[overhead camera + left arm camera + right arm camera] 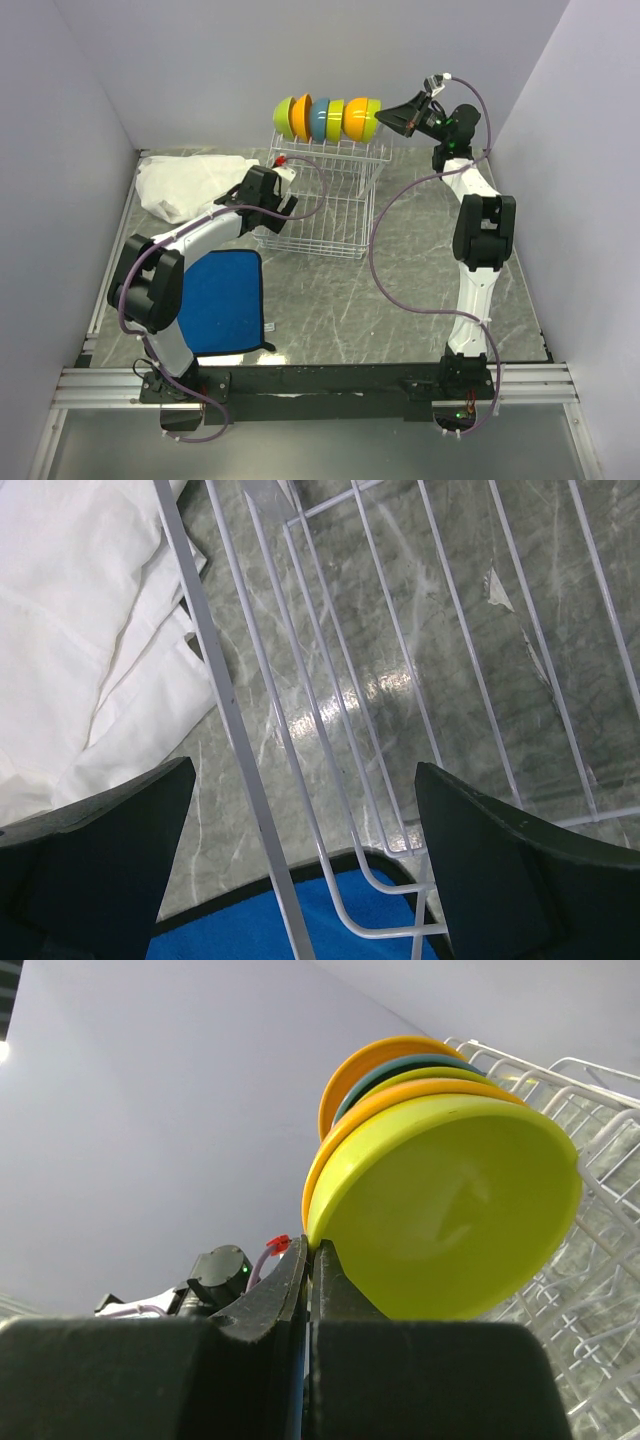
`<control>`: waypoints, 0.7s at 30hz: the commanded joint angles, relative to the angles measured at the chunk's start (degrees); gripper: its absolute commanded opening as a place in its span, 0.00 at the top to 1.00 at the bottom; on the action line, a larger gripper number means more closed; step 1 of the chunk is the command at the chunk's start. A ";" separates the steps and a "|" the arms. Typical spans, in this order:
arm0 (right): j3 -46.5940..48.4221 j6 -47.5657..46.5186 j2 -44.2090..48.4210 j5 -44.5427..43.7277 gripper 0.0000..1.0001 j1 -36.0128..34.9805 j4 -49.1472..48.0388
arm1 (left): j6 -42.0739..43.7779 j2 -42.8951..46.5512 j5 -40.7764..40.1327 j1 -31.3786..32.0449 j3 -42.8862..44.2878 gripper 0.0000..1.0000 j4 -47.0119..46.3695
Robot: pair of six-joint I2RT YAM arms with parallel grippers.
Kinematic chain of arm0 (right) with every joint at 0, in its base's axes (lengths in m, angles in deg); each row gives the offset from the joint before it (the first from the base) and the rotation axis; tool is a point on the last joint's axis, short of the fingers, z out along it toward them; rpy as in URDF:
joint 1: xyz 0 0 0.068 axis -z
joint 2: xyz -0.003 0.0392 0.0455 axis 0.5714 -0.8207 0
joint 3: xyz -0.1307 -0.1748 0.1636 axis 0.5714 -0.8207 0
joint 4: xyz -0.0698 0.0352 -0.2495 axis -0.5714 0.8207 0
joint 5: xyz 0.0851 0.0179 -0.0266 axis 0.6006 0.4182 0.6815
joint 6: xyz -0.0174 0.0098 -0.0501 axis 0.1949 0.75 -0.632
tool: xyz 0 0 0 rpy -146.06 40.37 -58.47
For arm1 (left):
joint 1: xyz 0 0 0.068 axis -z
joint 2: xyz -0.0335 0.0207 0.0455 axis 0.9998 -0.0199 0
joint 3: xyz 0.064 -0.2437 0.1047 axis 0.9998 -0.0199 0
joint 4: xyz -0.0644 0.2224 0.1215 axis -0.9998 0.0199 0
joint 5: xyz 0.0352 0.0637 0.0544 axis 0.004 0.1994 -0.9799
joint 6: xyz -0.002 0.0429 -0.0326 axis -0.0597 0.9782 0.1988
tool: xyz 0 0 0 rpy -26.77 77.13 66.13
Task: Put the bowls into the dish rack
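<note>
Several bowls stand on edge in a row on the upper shelf of the white wire dish rack [320,215]: lime green, orange [300,117], blue [320,120], yellow and orange, with a lime green bowl [373,118] at the right end. My right gripper [388,118] is at that right end, shut on the rim of the lime green bowl [450,1210]. In the right wrist view its fingertips [318,1250] pinch the rim. My left gripper [283,196] is open and empty at the rack's lower left corner. The rack's wires [330,730] pass between its fingers [500,860].
A crumpled white cloth [190,185] lies left of the rack and shows in the left wrist view [70,630]. A blue cloth mat [225,300] lies at the near left, its corner under the rack's edge [250,925]. Walls close in on three sides.
</note>
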 commanded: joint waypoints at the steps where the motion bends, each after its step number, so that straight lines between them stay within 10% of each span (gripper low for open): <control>1: 3.48 -2.72 2.51 1.23 1.00 -0.04 0.32 | -0.61 -0.32 0.61 0.31 1.48 0.01 -1.78; 21: 4.35 -4.22 1.36 2.90 1.00 -1.45 -0.12 | -0.88 -0.05 0.70 0.31 0.43 0.01 -1.78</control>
